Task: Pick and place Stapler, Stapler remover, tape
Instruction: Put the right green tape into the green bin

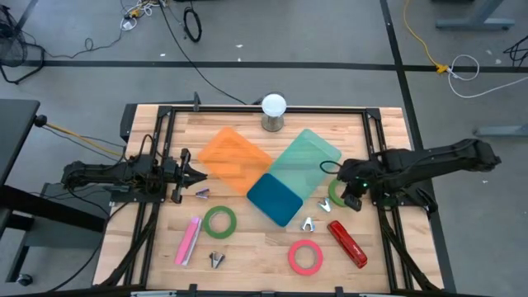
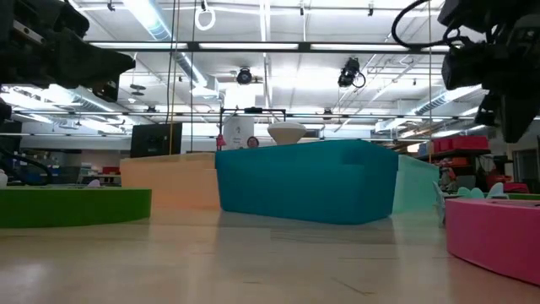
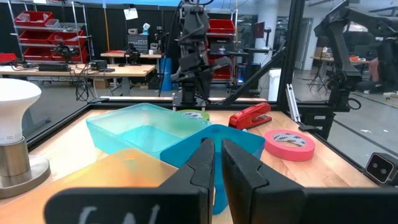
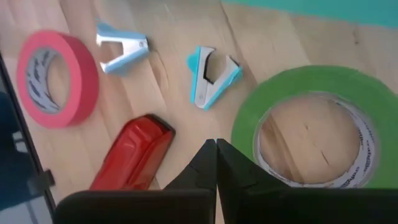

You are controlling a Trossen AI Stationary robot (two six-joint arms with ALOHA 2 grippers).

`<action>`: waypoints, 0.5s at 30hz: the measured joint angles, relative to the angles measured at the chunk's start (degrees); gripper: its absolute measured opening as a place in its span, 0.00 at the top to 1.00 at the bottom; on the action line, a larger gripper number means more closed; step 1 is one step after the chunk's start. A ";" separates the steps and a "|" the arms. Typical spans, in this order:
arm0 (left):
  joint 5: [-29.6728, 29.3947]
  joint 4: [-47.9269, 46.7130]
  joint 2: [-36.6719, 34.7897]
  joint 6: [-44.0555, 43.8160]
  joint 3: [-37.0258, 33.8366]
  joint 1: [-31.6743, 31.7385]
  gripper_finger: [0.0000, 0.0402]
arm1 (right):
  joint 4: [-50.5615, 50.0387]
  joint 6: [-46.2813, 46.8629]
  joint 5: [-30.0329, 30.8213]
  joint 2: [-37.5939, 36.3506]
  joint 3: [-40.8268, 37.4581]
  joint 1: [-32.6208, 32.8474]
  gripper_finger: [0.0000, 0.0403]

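My right gripper (image 1: 350, 195) is shut and empty. It hovers over a green tape roll (image 4: 311, 124) that lies flat on the table's right side (image 1: 337, 191). A red stapler (image 1: 348, 243) lies nearer, with a pink tape roll (image 1: 305, 257) to its left. Two light-blue staple removers (image 4: 211, 74) (image 4: 121, 46) lie between the tape rolls. My left gripper (image 1: 196, 175) is shut and empty at the table's left, level, pointing at the orange bin (image 1: 235, 157). A second green roll (image 1: 220, 221), a pink stapler (image 1: 188, 241) and a remover (image 1: 217, 260) lie front left.
Three bins stand mid-table: the orange one, a pale teal one (image 1: 305, 161) and a blue one (image 1: 276, 200). A white bulb lamp (image 1: 274, 111) stands at the far edge. A small remover (image 1: 202, 194) lies by my left gripper. Black frame rails (image 1: 388, 239) run along the sides.
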 joint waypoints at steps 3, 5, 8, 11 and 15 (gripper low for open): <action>0.00 0.01 0.00 -0.02 0.00 0.02 0.92 | -0.03 -0.91 -0.10 1.27 0.00 0.00 0.99; 0.01 -0.02 0.00 0.00 0.01 0.01 0.92 | -0.03 -0.98 -0.07 1.98 0.00 0.00 0.99; -0.01 0.00 0.00 0.00 0.01 -0.01 0.92 | -0.12 -1.09 1.43 2.96 0.00 0.46 0.98; 0.00 0.00 0.00 -0.01 0.01 0.00 0.92 | -0.31 -1.08 3.71 3.92 0.00 1.43 0.96; -0.01 -0.01 0.00 -0.01 0.01 -0.01 0.92 | -0.53 -1.28 4.98 5.13 0.00 2.79 0.88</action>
